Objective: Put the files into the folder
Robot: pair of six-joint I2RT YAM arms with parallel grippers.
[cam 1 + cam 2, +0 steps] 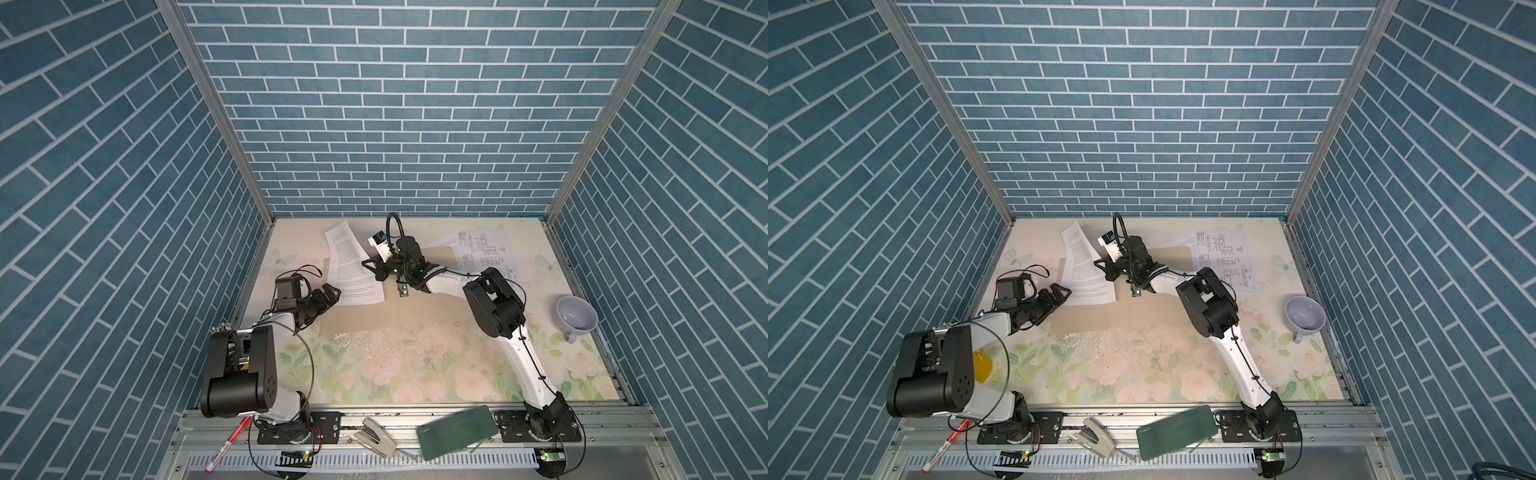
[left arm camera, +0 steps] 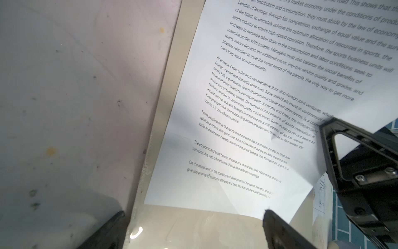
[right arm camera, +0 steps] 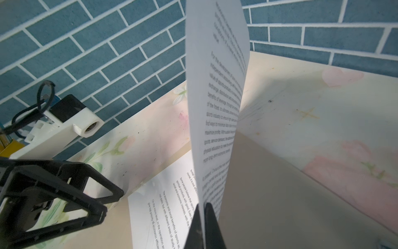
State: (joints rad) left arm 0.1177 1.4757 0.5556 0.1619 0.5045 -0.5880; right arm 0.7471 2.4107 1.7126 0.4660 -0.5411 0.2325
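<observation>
The tan folder (image 1: 365, 316) (image 1: 1092, 318) lies open and flat on the flowered table. A white file with dense black text (image 1: 349, 266) (image 1: 1084, 266) (image 2: 258, 97) lies on its left half. My right gripper (image 1: 368, 262) (image 3: 203, 207) is shut on that sheet's right edge. The pinched edge stands up and curls (image 3: 217, 86) over the folder (image 3: 269, 194). My left gripper (image 1: 332, 293) (image 2: 193, 213) is open at the sheet's near left corner, low over the folder (image 2: 193, 228), with nothing between its fingers. A file with line diagrams (image 1: 486, 249) (image 1: 1223, 257) lies at the back right, beside the folder.
A pale mug (image 1: 575, 316) stands upright at the right edge of the table. On the front rail rest a dark green case (image 1: 457, 432), a stapler (image 1: 374, 434) and a red pen (image 1: 228, 444). Blue brick walls close in the back and both sides.
</observation>
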